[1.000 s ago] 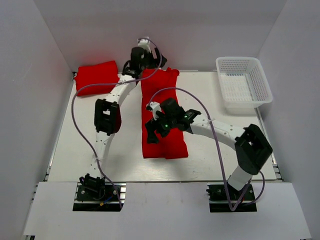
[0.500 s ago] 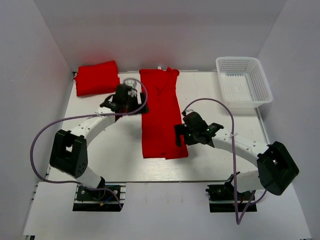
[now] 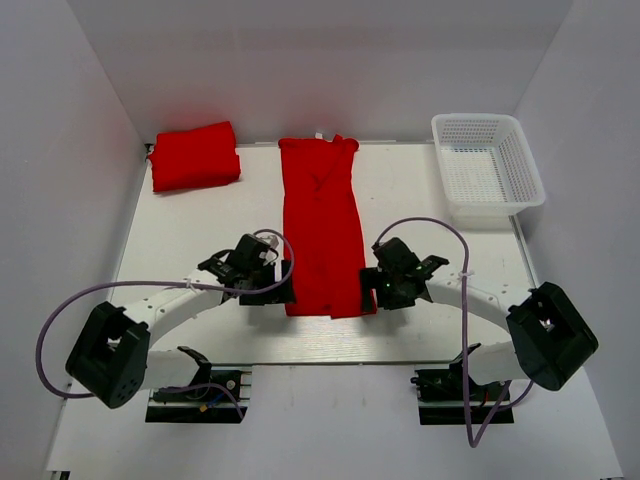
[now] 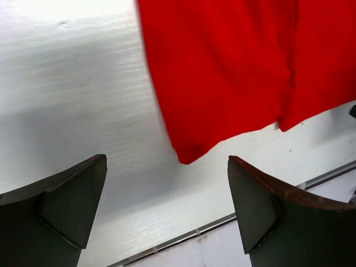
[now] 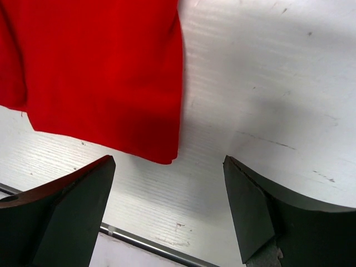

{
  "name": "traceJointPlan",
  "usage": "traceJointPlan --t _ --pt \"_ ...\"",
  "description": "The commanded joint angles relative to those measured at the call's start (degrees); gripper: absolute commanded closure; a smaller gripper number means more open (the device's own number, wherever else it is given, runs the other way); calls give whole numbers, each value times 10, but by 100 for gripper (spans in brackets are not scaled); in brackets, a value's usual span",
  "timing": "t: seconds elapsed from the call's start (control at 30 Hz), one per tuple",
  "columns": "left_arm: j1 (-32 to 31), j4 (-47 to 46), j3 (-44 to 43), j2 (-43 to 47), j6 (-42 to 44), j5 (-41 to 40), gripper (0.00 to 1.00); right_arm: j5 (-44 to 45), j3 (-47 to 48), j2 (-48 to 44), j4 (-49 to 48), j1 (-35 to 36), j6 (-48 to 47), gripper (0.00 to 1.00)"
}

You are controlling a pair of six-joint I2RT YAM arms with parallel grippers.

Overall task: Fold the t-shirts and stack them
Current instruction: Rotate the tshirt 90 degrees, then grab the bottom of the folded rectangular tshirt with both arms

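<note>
Long t-shirt: its near hem is lying between my two grippers. Left gripper is hanging wide open over the near-left corner, gripping nothing. Right gripper is doing the same at the near-right corner, jaws spread, empty. The cloth is stretching away up the middle of the white surface as a narrow strip. Folded t-shirt is sitting at the far-left corner, white basket at far right. I'm judging one shirt done and this one narrowed lengthwise, cross-folds and stacking not yet done. No brand or writing is showing legibly.
</note>
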State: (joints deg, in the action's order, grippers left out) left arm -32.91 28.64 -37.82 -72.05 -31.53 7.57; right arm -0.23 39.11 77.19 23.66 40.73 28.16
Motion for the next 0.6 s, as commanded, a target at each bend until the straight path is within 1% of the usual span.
traceJointPlan --t 0.0,0.03,0.07,0.13,0.17,0.2,0.27,0.3,0.33,0.4,0.43,0.47,0.53,0.57 --pt "-15 -58 10 2 -13 30 1 -24 -4 9 -21 -4 9 16" --pt "-21 -58 10 -5 -13 30 1 -28 -4 9 -23 -3 11 16" --pt "-21 -63 10 -13 -7 30 2 -31 -4 9 -25 -3 12 18" --pt "-33 -56 -5 -41 -7 15 6 -31 -8 11 -30 -3 20 18" --pt "-33 -56 -5 -49 -7 15 8 -31 -8 10 -34 -3 20 19" --pt "-39 -56 -5 -57 -2 23 12 -31 -11 11 -34 -2 23 19" --pt "-45 -62 -5 -77 -2 28 19 -42 -15 16 -40 -3 22 25" --pt "-51 -55 -5 -83 3 33 22 -44 -18 19 -42 -2 23 27" --pt "-52 -48 -5 -88 3 33 30 -47 -20 20 -45 -3 25 29" --pt "-62 -43 -5 -88 3 27 37 -52 -24 27 -48 -2 29 34" --pt "-62 -43 3 -88 3 22 40 -55 -27 27 -52 -3 30 38" --pt "-62 -53 3 -88 3 22 49 -60 -28 28 -58 -2 32 44" --pt "-68 -60 9 -99 3 28 60 -64 -31 32 -69 -3 36 52" --pt "-68 -60 9 -99 3 33 70 -64 -30 36 -69 -5 36 64"
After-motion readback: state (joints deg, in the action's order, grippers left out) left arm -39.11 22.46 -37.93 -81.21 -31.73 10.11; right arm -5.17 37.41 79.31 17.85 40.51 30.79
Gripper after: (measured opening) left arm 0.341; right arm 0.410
